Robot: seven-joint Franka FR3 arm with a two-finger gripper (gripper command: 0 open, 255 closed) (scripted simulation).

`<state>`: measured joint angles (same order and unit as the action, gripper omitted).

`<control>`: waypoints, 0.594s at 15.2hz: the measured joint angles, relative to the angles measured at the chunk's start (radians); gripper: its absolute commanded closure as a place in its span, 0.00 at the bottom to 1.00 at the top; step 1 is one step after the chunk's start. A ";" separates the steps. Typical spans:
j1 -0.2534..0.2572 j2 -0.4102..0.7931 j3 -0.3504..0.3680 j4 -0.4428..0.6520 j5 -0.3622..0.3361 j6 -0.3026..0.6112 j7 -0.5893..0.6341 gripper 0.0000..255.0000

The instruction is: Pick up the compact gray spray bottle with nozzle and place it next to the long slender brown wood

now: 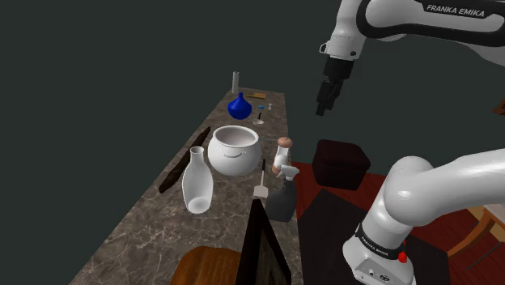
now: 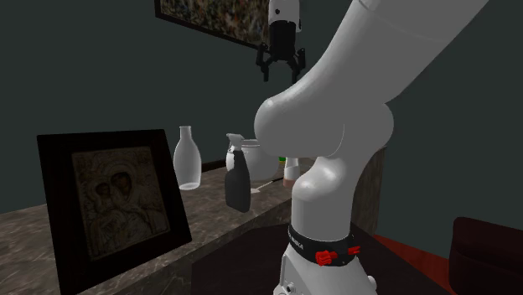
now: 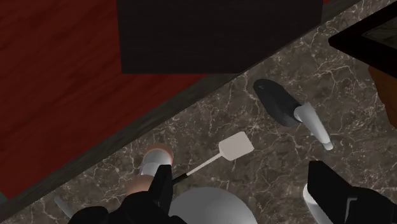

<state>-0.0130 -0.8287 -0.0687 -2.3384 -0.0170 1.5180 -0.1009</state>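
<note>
Currently gripper (image 1: 328, 95) high over counter (image 1: 146, 235), fingers spread wide, nothing held. Spray bottle (image 1: 282, 197) upright at counter edge nearest stand, well below gripper. Likely light, rigid, smooth, tippy; grasp across dark body under white nozzle. Spatula (image 1: 261, 185) and brown-capped bottle (image 1: 283, 148) crowd it. White pot (image 1: 233, 148) and vase (image 1: 197, 182) sit between it and brown wood (image 1: 184, 168).
</note>
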 measured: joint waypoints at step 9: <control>0.080 -0.060 0.060 -0.226 0.061 0.178 -0.026 0.00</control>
<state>0.0673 -0.8892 -0.0088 -2.5641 0.0442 1.6963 -0.1269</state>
